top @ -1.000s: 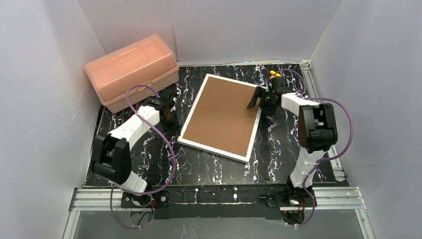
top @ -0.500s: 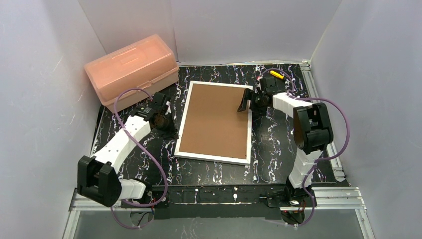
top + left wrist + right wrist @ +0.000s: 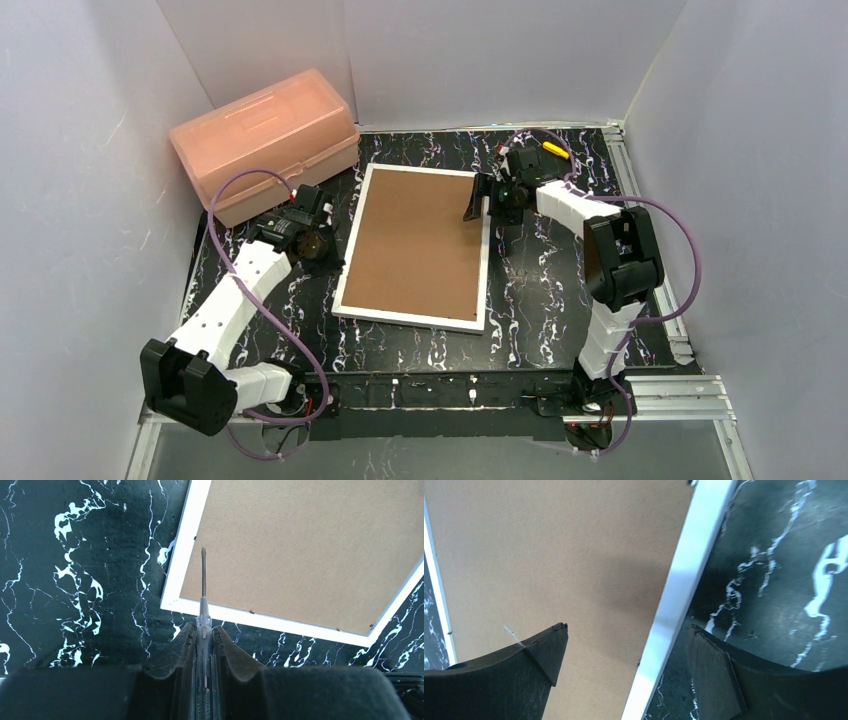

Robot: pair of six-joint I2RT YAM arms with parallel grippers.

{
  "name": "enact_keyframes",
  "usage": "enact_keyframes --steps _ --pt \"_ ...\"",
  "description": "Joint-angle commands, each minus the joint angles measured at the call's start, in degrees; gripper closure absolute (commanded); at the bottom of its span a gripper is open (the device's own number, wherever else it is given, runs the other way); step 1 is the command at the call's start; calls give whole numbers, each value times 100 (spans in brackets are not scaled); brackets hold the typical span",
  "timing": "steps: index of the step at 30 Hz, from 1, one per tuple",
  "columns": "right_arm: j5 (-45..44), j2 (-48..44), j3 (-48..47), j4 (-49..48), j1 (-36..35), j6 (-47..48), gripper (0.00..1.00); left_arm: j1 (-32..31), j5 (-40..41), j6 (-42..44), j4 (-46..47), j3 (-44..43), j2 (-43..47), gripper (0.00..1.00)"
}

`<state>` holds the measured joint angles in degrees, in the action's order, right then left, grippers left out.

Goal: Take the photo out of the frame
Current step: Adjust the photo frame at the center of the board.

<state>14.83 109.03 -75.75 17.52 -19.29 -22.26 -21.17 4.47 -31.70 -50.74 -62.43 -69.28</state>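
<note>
So we've got the left end effector [image 3: 203, 632] clamped on a screwdriver [image 3: 202, 577], right end effector [image 3: 625, 632] wide open straddling the frame [image 3: 415, 245] edge.

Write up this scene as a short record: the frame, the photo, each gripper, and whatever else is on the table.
frame: lying face down on the table, brown back showing
photo: not visible
left gripper: shut on a thin tool, tip near a corner of the frame
right gripper: open, straddling the frame's right edge
other: pink box rear left; small yellow object rear right
</note>
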Motion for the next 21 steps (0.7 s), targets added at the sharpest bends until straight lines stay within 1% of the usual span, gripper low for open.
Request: enact_keyframes --steps 1,4,7,9,13,18,20,21 --pt "-454 -244 -227 -43 190 -74 6 7 -234 324 93 -192 307 100" --pt "-427 -502 43 -299 260 -123 9 0 -1796 560 558 -186 293 100" --pt "-328 -760 341 -378 268 -67 9 4 -2707 461 830 -215 98 100" --pt "-358 -928 521 -327 281 -23 11 -11 -3116 322 1035 -199 -42 100" --pt "-414 -1443 978 -260 296 -34 15 -158 -3595 -57 1604 -66 -359 100" --pt "-291 -2298 1852 -425 300 -244 19 -798 -3559 -316 2081 -101 -757 100" --pt "-215 -2567 2161 -435 303 -323 23 -1037 -3528 -383 2172 -178 -968 100" --pt "-204 -2692 2296 -413 301 -358 28 -1129 -3534 -412 2195 -217 -1068 100"
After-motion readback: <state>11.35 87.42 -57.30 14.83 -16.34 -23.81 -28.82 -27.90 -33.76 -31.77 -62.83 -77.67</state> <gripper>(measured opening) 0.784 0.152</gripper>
